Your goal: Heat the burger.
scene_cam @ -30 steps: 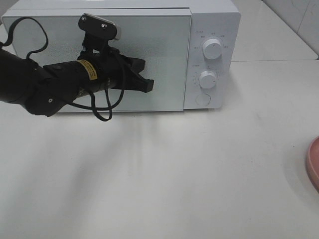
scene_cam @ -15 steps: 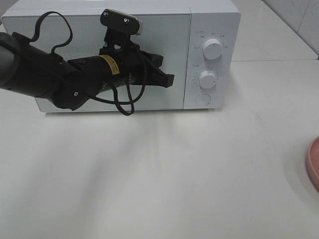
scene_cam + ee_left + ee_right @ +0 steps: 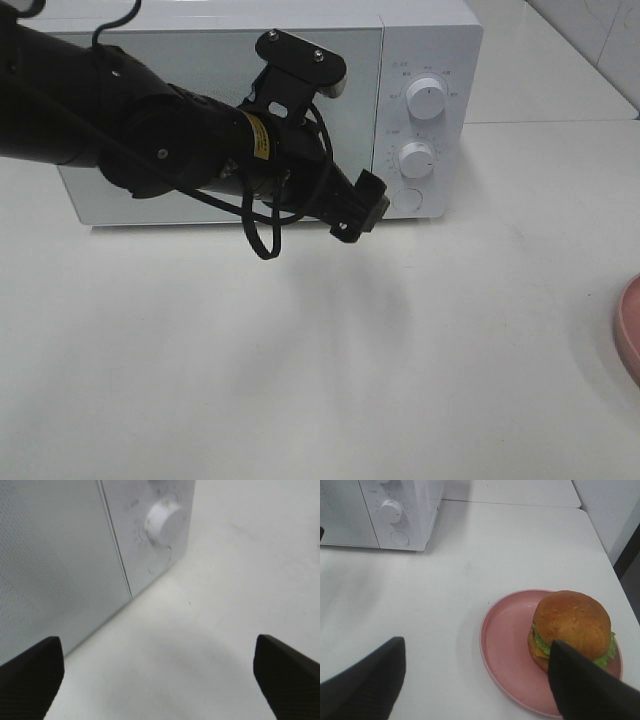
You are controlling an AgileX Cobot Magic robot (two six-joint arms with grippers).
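The burger [image 3: 572, 627], with a golden-brown bun, green lettuce and yellow cheese, sits on a round pink plate [image 3: 507, 645] in the right wrist view. Only the plate's rim [image 3: 630, 330] shows at the right edge of the exterior view. My right gripper [image 3: 475, 685] is open and empty, above the table next to the plate. The white microwave [image 3: 300, 60] stands at the back with its door shut. My left gripper [image 3: 358, 210] is open and empty in front of the door's lower right corner, close to the round button [image 3: 405, 200]. The left wrist view shows its two fingertips [image 3: 30, 672] wide apart.
Two white knobs [image 3: 428, 100] [image 3: 416, 160] sit on the microwave's control panel. A black cable [image 3: 262, 235] hangs under the left arm. The white table [image 3: 330, 360] stretches in front of the microwave. A table seam runs behind at the right.
My left arm has swung right across the microwave door and dropped lower, bringing the gripper from the door's middle to its lower right corner near the control panel.
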